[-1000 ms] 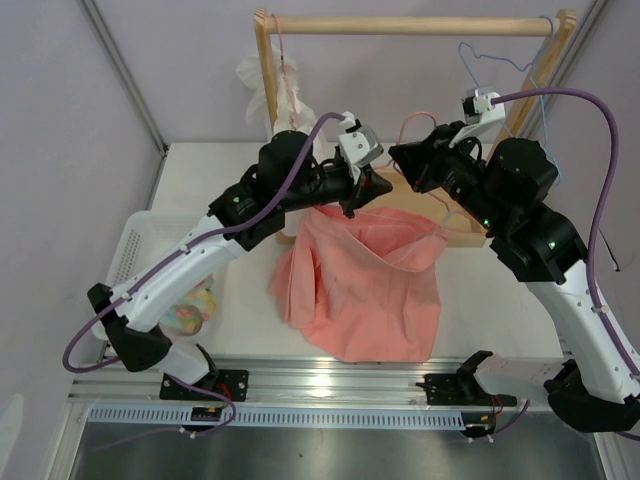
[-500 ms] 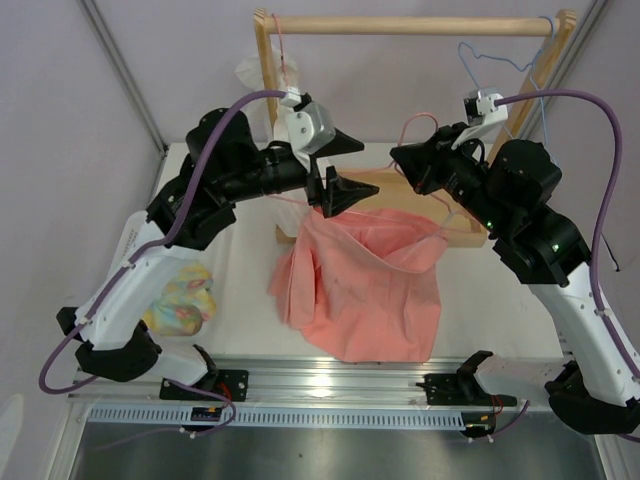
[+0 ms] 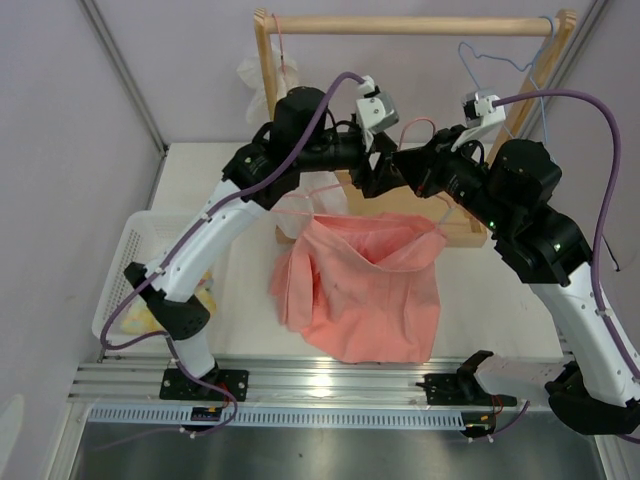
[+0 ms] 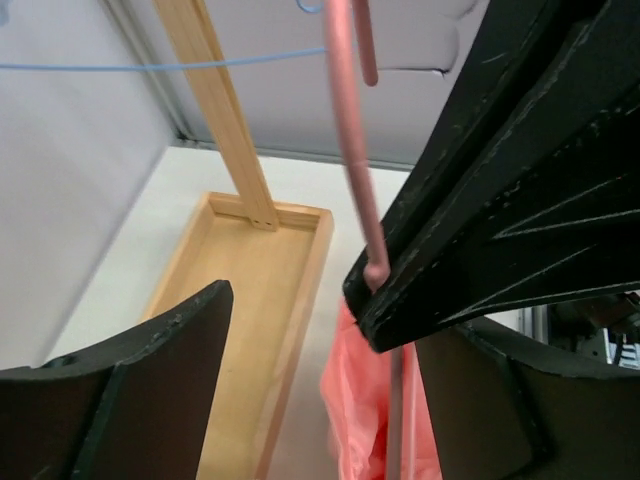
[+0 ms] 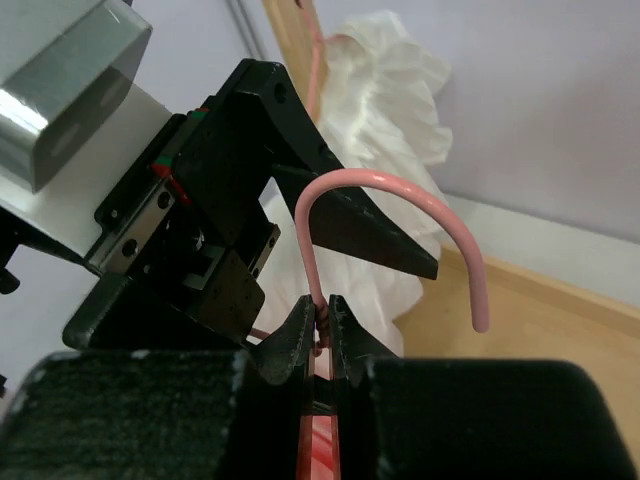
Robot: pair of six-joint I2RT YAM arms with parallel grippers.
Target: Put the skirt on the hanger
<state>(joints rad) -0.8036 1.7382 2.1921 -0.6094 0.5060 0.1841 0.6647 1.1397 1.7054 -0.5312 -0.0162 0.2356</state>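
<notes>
The salmon-pink skirt (image 3: pixel 365 285) hangs by its open top edge under the pink wire hanger (image 3: pixel 417 124), and its lower part lies spread on the table. My right gripper (image 3: pixel 402 162) is shut on the hanger's neck (image 5: pixel 309 250), just below the curved hook. My left gripper (image 3: pixel 377 183) is open and right beside it, its fingers (image 4: pixel 150 385) standing wide on either side of the neck (image 4: pixel 345 120) without touching it. In the left wrist view the skirt (image 4: pixel 365 425) shows below.
A wooden rack (image 3: pixel 400 25) stands at the back over a wooden tray base (image 4: pixel 255 300). On its rail hang a light-blue hanger (image 3: pixel 490 55) and a white ruffled garment (image 5: pixel 385 100). A white basket (image 3: pixel 130 250) sits at the left.
My left gripper has opened and let go of the hanger. It rose, then swung right up to the hanger neck beside the right gripper. The right arm has held still.
</notes>
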